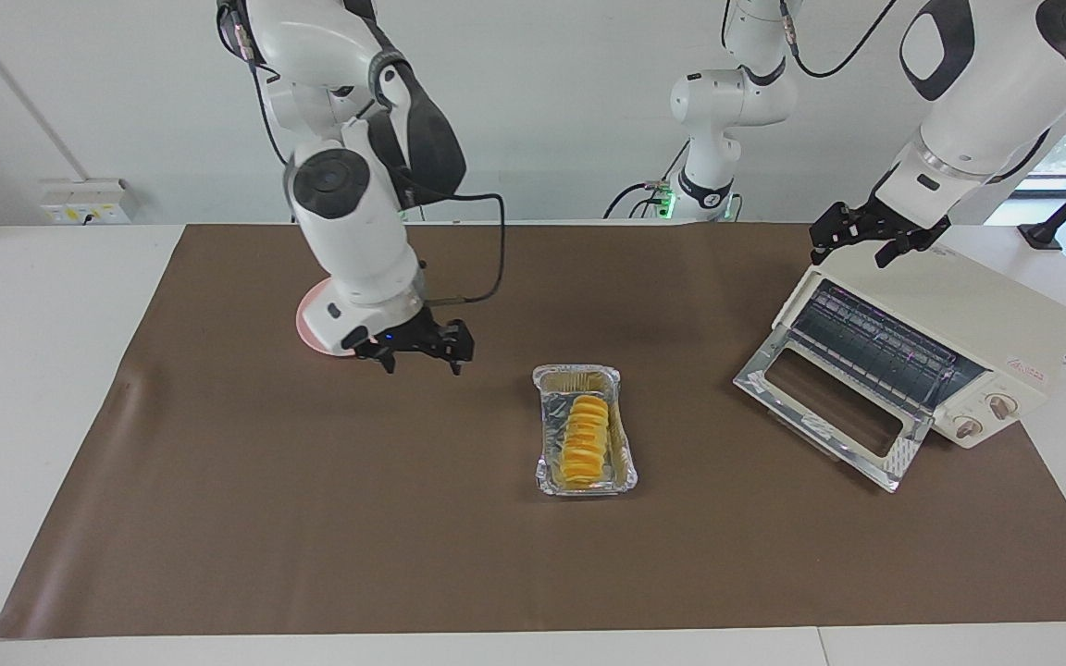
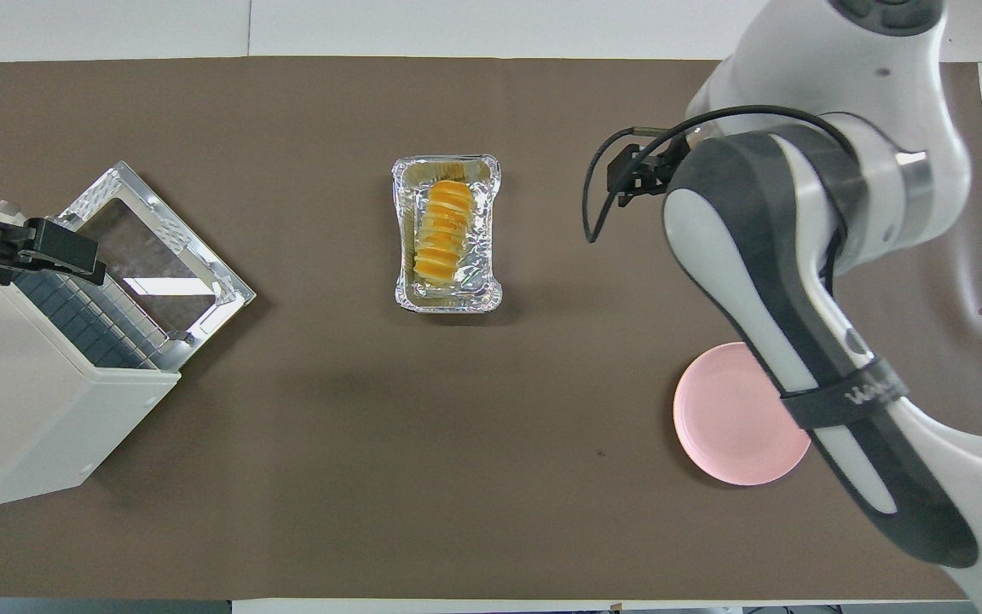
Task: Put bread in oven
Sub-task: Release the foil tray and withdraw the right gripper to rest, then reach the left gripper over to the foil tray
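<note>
The bread [image 1: 586,439], a ridged yellow-orange loaf, lies in a silver foil tray [image 1: 579,375] at the middle of the table; it also shows in the overhead view [image 2: 444,232]. The cream-white oven [image 1: 968,319] stands at the left arm's end with its glass door [image 1: 829,407] dropped open and the wire rack showing. My left gripper [image 1: 852,254] is open and empty, just over the oven's top front edge. My right gripper [image 1: 424,359] is open and empty, up over the brown mat between the tray and a pink plate.
The round pink plate [image 2: 730,418] lies toward the right arm's end, nearer to the robots than the tray, partly hidden under the right arm. A brown mat [image 1: 311,518] covers most of the table. A third arm stands off the table.
</note>
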